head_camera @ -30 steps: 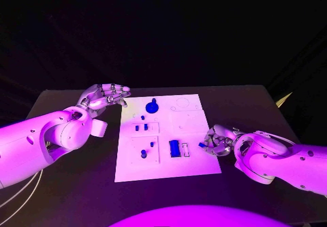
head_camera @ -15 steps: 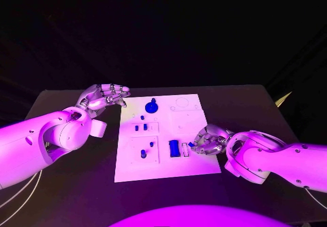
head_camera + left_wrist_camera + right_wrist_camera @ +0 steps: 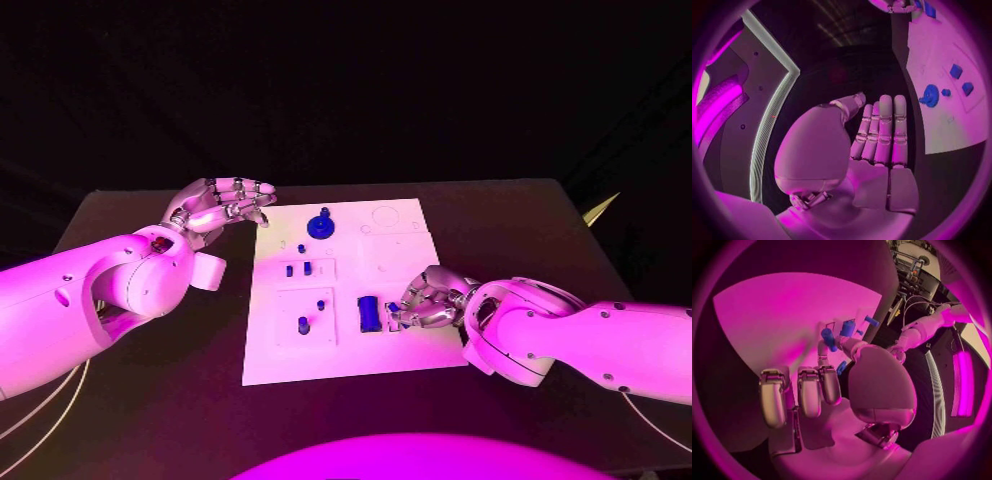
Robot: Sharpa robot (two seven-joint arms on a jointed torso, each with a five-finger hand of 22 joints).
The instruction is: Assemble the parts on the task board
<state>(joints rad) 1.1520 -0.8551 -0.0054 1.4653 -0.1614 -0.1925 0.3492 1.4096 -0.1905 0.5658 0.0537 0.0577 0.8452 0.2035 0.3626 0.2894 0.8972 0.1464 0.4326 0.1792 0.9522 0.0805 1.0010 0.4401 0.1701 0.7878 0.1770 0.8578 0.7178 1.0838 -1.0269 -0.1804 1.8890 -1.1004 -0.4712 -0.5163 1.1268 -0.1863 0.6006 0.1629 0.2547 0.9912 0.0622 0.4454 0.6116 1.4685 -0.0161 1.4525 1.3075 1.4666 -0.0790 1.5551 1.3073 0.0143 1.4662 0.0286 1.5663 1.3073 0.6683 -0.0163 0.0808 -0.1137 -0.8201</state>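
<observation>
The white task board (image 3: 411, 255) lies mid-table. On it are a round blue knob (image 3: 322, 226), two small blue pieces (image 3: 299, 269), a blue peg (image 3: 304, 324) and a blue block (image 3: 369, 313). My right hand (image 3: 430, 298) hovers over the board's right side, just right of the block. It pinches a small blue part (image 3: 392, 307) between thumb and finger; the right wrist view shows that part (image 3: 841, 368) at the thumb tip. My left hand (image 3: 224, 205) hangs at the board's far left corner; in the left wrist view its fingers (image 3: 879, 132) lie straight together, holding nothing.
The black table (image 3: 159, 400) surrounds the board, with bare room on both sides. The left wrist view shows the board (image 3: 942, 120) with the knob (image 3: 930, 94) beside the hand. A pale object (image 3: 599, 210) pokes up at the table's right edge.
My right hand has moved left from beside the board's right edge to over the board, carrying the small blue part toward the blue block. The left hand has stayed put.
</observation>
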